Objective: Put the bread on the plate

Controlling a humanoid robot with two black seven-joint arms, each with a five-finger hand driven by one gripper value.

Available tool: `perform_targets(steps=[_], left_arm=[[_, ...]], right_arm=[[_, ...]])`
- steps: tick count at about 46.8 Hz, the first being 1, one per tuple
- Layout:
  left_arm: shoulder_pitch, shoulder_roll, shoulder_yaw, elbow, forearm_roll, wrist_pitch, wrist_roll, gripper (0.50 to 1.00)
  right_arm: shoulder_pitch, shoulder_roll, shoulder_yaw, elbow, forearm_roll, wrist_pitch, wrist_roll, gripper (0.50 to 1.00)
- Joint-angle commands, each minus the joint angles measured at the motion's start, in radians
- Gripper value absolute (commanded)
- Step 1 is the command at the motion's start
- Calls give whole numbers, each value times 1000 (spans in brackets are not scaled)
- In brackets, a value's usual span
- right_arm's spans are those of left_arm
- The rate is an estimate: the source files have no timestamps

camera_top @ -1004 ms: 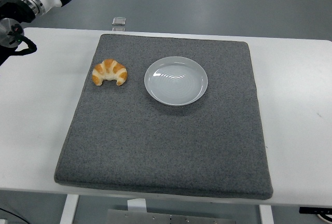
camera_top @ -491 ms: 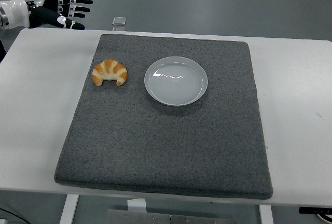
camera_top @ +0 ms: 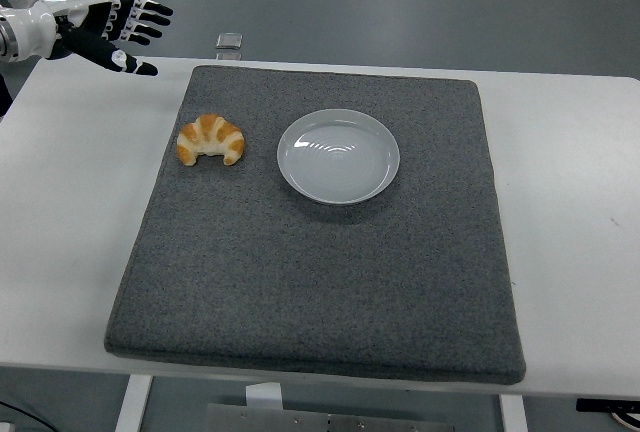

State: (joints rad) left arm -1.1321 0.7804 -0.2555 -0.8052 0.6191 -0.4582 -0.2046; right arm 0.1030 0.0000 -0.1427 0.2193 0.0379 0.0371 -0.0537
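Left hand [camera_top: 105,24] at far left corner of table [camera_top: 70,222], fingers spread, grasping nothing, well apart from bread. Bread [camera_top: 211,140] lies on grey mat [camera_top: 320,282], left of plate [camera_top: 338,155], near but not touching. Plate holds nothing. 1 small clear object [camera_top: 229,42] beyond mat's far edge.

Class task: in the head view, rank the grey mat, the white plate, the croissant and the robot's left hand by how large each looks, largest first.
1. Grey mat, by far the largest.
2. White plate.
3. Left hand, though it is farther from the camera and cut by the picture's edge.
4. Croissant.
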Motion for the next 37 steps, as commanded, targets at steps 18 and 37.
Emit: perform_targets(steps=[18,37], left_arm=[[43,-119,7,6,149,85,-1,902],[104,-133,7,9,249,124,-30,902]], right_arm=[[0,0,-2,0,0,1,0,932],[-2,0,-2,0,-1,0,0,930]])
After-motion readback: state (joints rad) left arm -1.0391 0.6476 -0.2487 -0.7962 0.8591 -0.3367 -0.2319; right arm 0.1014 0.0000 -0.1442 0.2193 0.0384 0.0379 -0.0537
